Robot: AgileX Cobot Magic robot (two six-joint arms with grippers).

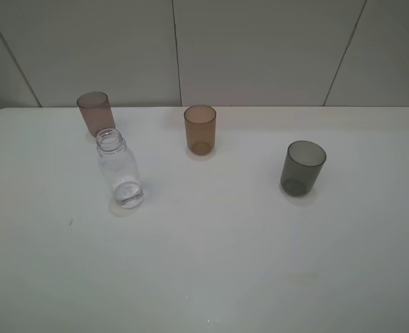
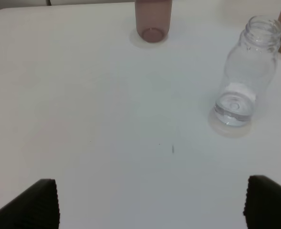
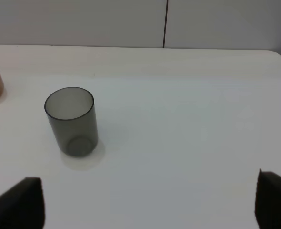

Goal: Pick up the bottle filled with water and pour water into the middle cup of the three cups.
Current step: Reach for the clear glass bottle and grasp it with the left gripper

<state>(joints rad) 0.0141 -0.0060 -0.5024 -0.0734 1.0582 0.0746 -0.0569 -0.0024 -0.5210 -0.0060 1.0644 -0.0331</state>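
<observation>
Pickup has not begun: the left gripper (image 2: 152, 202), jaws spread and apparently empty, must close round the bottle (image 1: 120, 172) at eight o'clock from the middle cup (image 1: 199, 130).

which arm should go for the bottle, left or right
Left. The bottle stands on the left side of the table, ahead of the open left hand; the right hand faces the grey cup.
</observation>
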